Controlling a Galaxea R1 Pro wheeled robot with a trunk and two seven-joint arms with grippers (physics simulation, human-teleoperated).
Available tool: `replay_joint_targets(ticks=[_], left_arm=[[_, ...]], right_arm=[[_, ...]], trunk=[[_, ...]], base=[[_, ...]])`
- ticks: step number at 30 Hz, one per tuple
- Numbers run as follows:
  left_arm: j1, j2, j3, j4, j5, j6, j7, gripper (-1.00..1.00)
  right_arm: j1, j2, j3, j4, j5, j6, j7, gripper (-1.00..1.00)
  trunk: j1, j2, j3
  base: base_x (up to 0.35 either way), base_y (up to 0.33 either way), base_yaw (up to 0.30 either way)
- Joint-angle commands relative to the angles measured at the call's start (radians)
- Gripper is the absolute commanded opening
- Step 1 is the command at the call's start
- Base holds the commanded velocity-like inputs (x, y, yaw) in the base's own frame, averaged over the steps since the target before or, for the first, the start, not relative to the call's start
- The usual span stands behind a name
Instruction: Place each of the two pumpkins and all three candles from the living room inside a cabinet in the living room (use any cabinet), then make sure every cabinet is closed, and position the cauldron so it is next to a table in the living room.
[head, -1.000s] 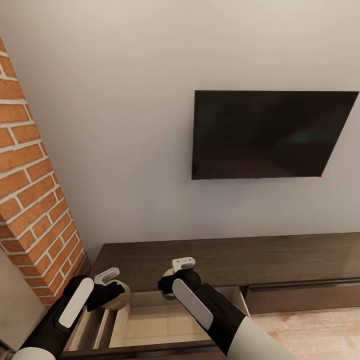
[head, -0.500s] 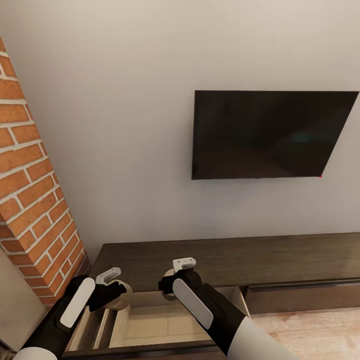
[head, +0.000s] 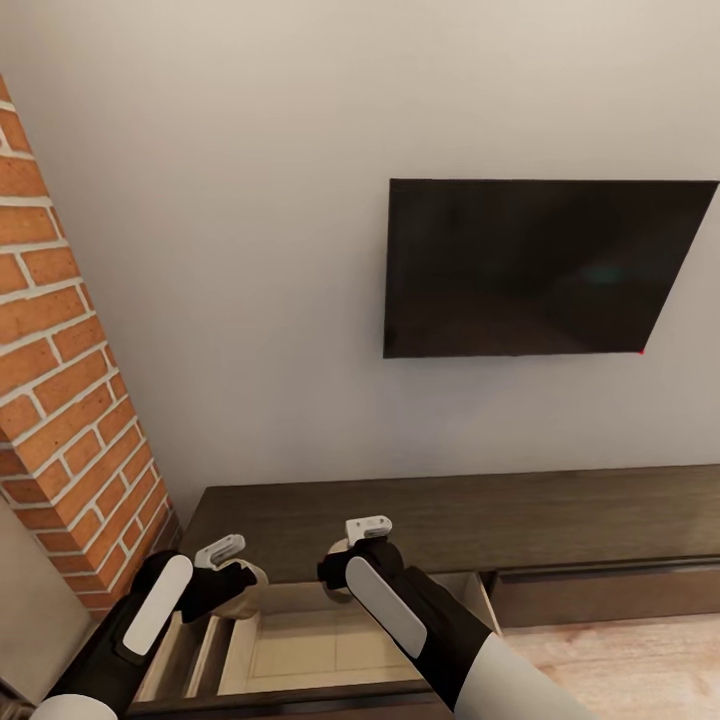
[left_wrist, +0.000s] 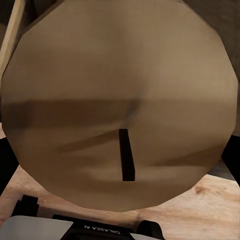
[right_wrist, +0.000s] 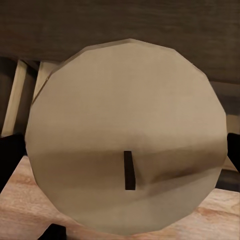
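Below the wall-mounted television (head: 545, 268), the cabinet (head: 440, 520) has its left drawer (head: 330, 640) pulled open beside a brick column (head: 60, 400). Both arms reach over the drawer; left gripper (head: 238, 580) and right gripper (head: 340, 572) each clasp a beige candle (left_wrist: 120, 100), (right_wrist: 127, 145).

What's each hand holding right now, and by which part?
Each holds a beige candle by its round sides: left hand on one candle, right hand on the other candle, wick ends facing the wrist cameras.

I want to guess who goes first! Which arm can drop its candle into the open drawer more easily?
Probably the right arm. The right candle hangs over the open drawer; the left candle sits nearer the drawer's left edge.
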Motion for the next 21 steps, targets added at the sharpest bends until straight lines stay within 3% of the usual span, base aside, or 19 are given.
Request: replay_joint_targets(ticks=[1, 5, 10, 21], left_arm=[[-0.001, 0.0, -0.003, -0.001, 0.011, 0.001, 0.01, -1.0], [-0.001, -0.007, -0.003, -0.004, 0.012, 0.0, 0.006, -1.0], [-0.001, -0.037, -0.003, -0.003, 0.007, -0.001, 0.002, -1.0], [-0.001, -0.042, -0.004, 0.003, 0.013, 0.001, -0.006, -1.0]], right_arm=[[-0.001, 0.0, 0.001, -0.001, -0.013, -0.001, -0.011, -1.0], [-0.001, 0.0, 0.0, -0.001, -0.013, 0.005, -0.012, -1.0], [-0.001, 0.0, -0.003, 0.001, -0.013, 0.009, -0.015, -1.0], [-0.001, 0.0, -0.004, 0.004, -0.014, 0.011, -0.015, -1.0]], trunk=[[0.004, -0.008, -0.004], [0.019, -0.036, -0.017], [0.039, -0.071, -0.033], [0.081, -0.148, -0.067]], base=[[0.0, 0.0, 0.0], [0.0, 0.0, 0.0], [0.0, 0.0, 0.0], [0.0, 0.0, 0.0]])
